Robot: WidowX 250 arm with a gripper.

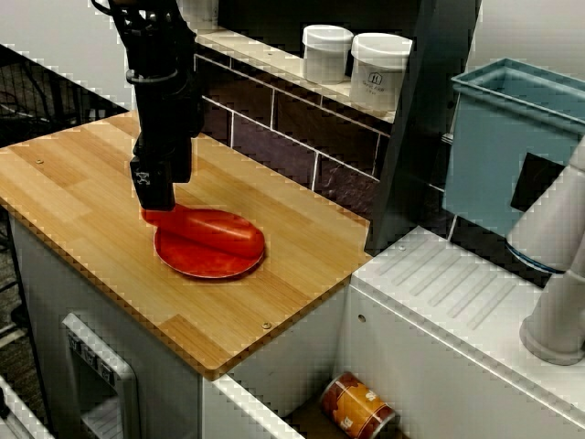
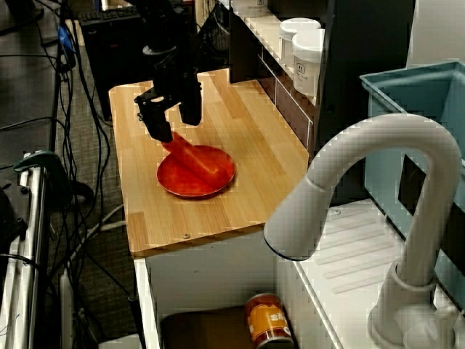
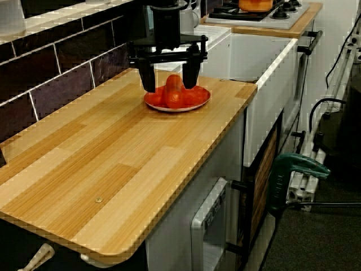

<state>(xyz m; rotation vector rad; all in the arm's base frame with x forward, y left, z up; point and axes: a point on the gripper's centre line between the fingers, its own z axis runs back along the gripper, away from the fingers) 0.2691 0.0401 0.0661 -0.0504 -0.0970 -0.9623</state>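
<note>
On the wooden counter lies a round red plate, and across it rests a long red sausage-shaped object, one end sticking out past the rim. My black gripper hangs straight down over that end. In the view along the counter the gripper is open, with one finger on each side of the red object and a small gap around it. The view over the tap shows the same: gripper, red object, plate.
Two white jars stand on the tiled ledge behind the counter. To the right are a dark post, a blue bin, a white tap and a sink holding an orange can. A stove lies beyond the sink.
</note>
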